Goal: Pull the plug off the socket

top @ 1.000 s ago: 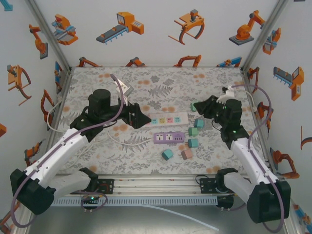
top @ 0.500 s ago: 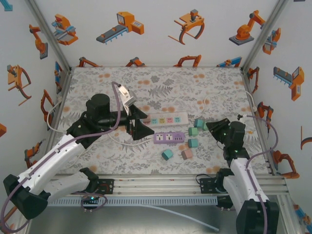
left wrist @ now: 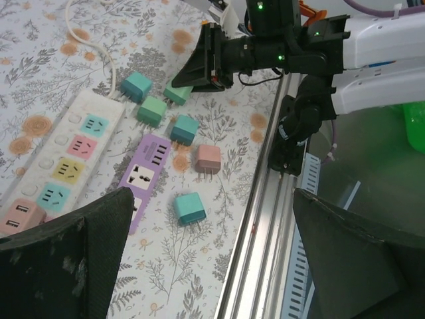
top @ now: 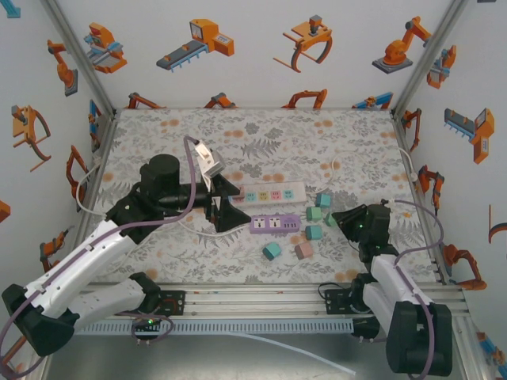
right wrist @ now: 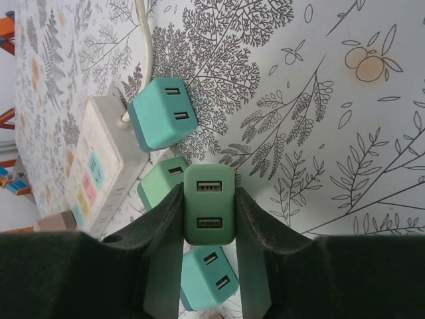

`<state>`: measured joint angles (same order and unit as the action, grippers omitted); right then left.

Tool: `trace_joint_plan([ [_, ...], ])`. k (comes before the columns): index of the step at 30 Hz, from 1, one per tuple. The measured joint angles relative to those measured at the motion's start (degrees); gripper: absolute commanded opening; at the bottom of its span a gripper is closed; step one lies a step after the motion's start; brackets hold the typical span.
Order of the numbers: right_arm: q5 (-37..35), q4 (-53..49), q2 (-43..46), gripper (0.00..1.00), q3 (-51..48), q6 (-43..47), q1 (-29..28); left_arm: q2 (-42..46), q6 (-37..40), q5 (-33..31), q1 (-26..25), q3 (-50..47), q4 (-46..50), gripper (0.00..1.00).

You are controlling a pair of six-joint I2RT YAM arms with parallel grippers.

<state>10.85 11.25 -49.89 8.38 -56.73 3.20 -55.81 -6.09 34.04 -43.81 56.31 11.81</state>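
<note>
Drawn back toward the lower right, right fingers [right wrist: 158, 256] clamp a green plug [right wrist: 209, 214], its lower end hidden; left fingers [left wrist: 63, 259] gape open.

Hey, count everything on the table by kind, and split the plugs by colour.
Teal plugs: 3
Green plugs: 2, one in the right gripper
Pink plugs: 2
Power strips: 2
Total: 9

Long power strip [top: 273, 192] lies behind short power strip [top: 275, 224], mid-desk [top: 158, 127]. Plug cluster [top: 314, 214] just right of both. Near-left plug [top: 272, 251] and near-right plug [top: 303, 251] sit in front.
</note>
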Motion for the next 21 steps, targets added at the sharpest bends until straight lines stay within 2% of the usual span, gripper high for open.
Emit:
trace_joint_plan([
  [3, -0.1, 0.2, -0.2, 0.45, 0.0, -0.5, 0.0, -0.2, 0.7, -0.8, -0.8, 0.4, 0.8, 0.97],
  [13, -1.9, -3.9, 4.2, 0.48, 0.0, -0.5, 0.0, -2.6, 1.9, -4.2, -2.3, 1.6, 3.3, 0.97],
  [21, -4.3, -13.0, 12.0, 0.48, 1.9, 2.7, 0.0, -4.3, 1.9, -15.8, -2.7, 3.5, 7.1, 0.97],
])
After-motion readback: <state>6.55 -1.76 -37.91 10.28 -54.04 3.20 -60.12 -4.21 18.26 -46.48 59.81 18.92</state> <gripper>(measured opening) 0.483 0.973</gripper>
